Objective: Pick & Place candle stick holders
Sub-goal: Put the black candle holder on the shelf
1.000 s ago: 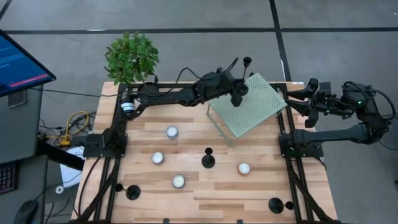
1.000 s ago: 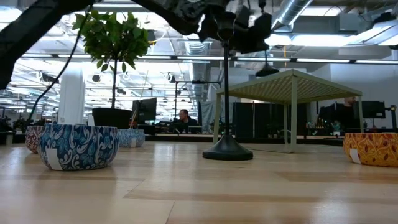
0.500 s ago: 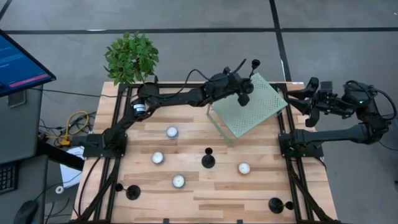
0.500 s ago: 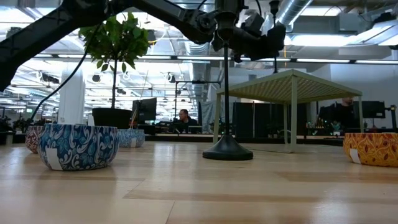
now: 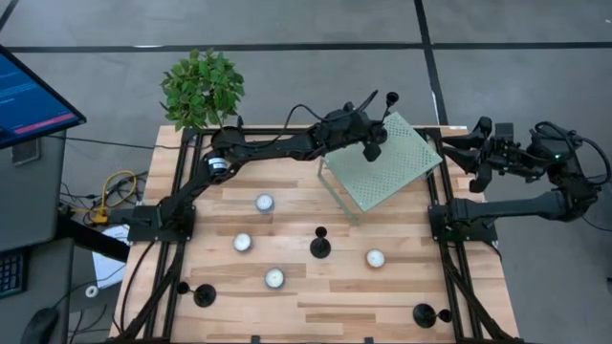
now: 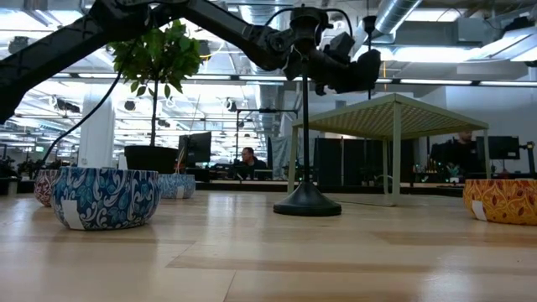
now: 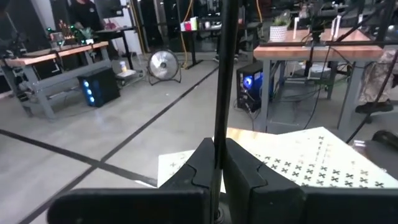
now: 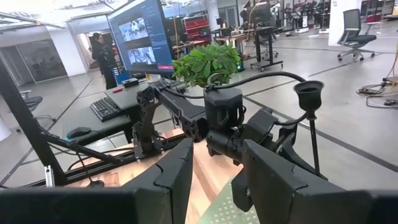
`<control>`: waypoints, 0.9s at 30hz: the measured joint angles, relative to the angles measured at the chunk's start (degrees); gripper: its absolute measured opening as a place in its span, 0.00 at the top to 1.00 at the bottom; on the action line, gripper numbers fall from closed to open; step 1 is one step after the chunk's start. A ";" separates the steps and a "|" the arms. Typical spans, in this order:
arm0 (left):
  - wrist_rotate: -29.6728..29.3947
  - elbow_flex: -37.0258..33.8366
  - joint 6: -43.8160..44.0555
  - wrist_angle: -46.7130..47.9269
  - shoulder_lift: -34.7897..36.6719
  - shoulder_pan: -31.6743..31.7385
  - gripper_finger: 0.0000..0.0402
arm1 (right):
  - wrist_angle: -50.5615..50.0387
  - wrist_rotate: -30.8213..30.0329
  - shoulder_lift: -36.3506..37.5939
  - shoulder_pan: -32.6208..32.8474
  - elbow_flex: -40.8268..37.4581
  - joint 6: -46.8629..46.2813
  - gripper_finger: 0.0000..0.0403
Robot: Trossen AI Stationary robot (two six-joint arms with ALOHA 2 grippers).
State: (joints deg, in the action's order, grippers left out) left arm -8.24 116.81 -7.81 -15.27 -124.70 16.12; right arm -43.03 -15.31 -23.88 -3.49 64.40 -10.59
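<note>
Over the far middle of the desk (image 5: 316, 291), your left arm reaches out above the raised perforated platform (image 5: 387, 164), and that is where the step in hand will be won or lost. Judging by the layout, you are carrying a tall candle stick holder (image 5: 384, 115) to set it on that platform. Bring it down level and slowly, so the disc base lands flat on the perforated sheet rather than on its edge, well in from the rim.

Your left claw (image 7: 216, 163) is clamped tight on the thin stem, which runs straight up between the fingers; the little cup (image 8: 309, 94) rides clear above the wrist. Keep the stem upright, since a tall thin piece like this probably tips easily on release.

Your right claw (image 8: 214, 180) hangs partly spread beyond the right edge of the desk, holding nothing I can see. Leave it there.

Another holder (image 5: 320, 245) waits near the desk's middle among the tealights (image 5: 264, 203), with more at the near edge (image 5: 203, 294).
</note>
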 joint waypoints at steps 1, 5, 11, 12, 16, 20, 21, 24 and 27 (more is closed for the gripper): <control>0.29 0.00 -0.02 0.24 0.01 -0.06 0.97 | 0.00 0.02 0.00 0.00 0.00 0.00 0.67; 0.76 0.00 -0.50 2.17 0.04 -0.31 0.97 | 0.00 0.00 0.00 0.00 0.00 0.00 0.67; 0.90 0.00 -0.38 3.64 0.07 -0.52 0.97 | -0.04 0.00 0.00 0.00 0.00 0.00 0.67; 0.81 0.00 -0.38 3.77 0.07 -0.60 0.97 | -0.05 0.00 0.00 0.00 0.00 0.00 0.67; 0.97 0.00 -0.30 4.31 0.11 -0.81 0.94 | -0.28 0.00 -0.02 0.00 0.00 0.00 0.67; 1.07 0.00 0.32 4.64 0.11 -0.78 0.88 | -0.99 -0.10 -0.02 0.00 0.00 0.00 0.67; 1.08 0.00 0.87 4.79 0.11 -0.73 0.86 | -1.51 -0.52 -0.02 0.00 0.00 -0.18 0.67; 2.19 0.00 1.16 5.38 0.11 -0.72 0.80 | -3.76 -2.82 -0.04 -0.02 0.00 -1.46 0.64; 3.39 0.00 1.22 6.28 0.41 -0.74 0.73 | -6.55 -4.90 -0.41 -0.02 0.00 -1.55 0.58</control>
State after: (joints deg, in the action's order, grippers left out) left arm -4.85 116.81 -6.59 -8.98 -124.29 15.38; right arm -49.58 -20.22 -24.29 -3.51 64.40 -12.14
